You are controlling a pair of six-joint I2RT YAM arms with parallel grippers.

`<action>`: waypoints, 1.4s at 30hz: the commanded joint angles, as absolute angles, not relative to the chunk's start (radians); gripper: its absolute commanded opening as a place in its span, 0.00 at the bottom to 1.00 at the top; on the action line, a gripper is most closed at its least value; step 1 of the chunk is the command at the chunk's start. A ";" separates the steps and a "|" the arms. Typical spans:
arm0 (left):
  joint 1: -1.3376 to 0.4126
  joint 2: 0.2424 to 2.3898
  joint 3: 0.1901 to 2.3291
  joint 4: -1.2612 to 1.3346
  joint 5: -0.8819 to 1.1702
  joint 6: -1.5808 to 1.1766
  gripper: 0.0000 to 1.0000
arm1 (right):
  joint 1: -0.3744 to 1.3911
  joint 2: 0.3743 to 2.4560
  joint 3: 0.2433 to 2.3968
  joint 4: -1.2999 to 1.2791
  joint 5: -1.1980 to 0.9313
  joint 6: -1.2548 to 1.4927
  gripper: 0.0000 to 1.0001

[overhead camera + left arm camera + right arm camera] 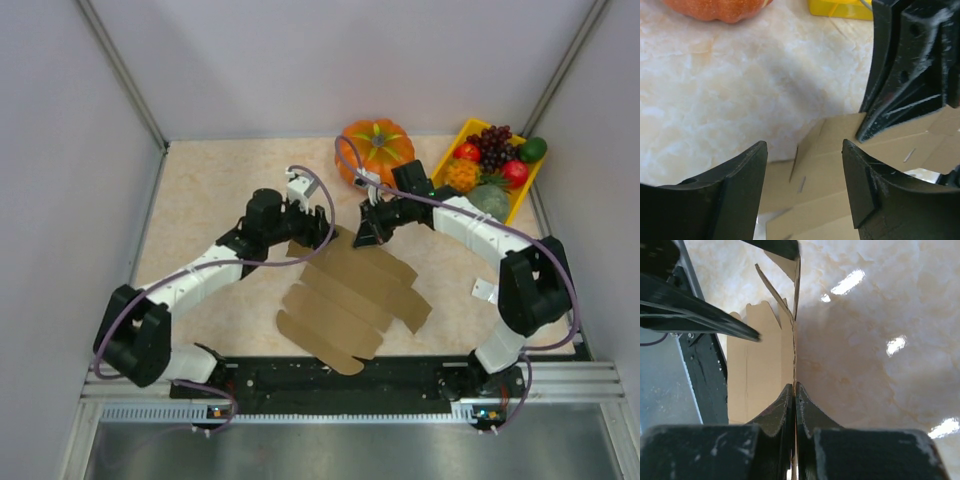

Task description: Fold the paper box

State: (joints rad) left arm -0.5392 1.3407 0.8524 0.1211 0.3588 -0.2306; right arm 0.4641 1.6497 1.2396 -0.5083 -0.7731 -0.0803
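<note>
The paper box (350, 295) is a flat brown die-cut cardboard sheet with flaps, held up at its far edge and slanting over the table's middle. My right gripper (366, 232) is shut on its far edge; in the right wrist view the sheet's edge (794, 340) runs between the closed fingers (795, 392). My left gripper (322, 230) is open at the sheet's far left corner, close to the right gripper. In the left wrist view its fingers (805, 150) stand apart over the cardboard (825, 170), with the right gripper's black body (905, 65) just ahead.
An orange pumpkin (376, 148) sits at the back, close behind the right gripper. A yellow tray (448, 158) of plastic fruit stands at the back right. A small white piece (484, 292) lies at the right. Grey walls enclose the table.
</note>
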 commanded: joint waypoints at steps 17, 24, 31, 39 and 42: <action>-0.646 1.448 0.851 0.356 -0.026 -0.308 0.14 | 0.482 1.606 1.218 -0.282 -0.546 0.288 0.00; -0.790 1.535 0.925 0.356 -0.262 -0.362 0.00 | 0.540 1.617 1.195 -0.249 -0.404 0.416 0.00; -0.790 1.583 0.875 0.518 -0.092 -0.428 0.30 | 0.569 1.606 1.186 -0.195 -0.405 0.416 0.00; -0.738 1.342 0.741 0.390 -0.060 -0.428 0.65 | 0.529 1.563 1.125 -0.207 -0.423 0.284 0.00; -0.700 1.159 0.623 0.297 -0.087 -0.414 0.62 | 0.494 1.546 1.106 -0.201 -0.511 0.215 0.00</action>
State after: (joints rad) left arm -0.7418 1.4048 0.7277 0.3668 -0.0998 -0.4065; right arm 0.5297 1.6218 1.1183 -0.2737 -0.3962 0.3168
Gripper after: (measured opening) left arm 0.642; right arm 0.007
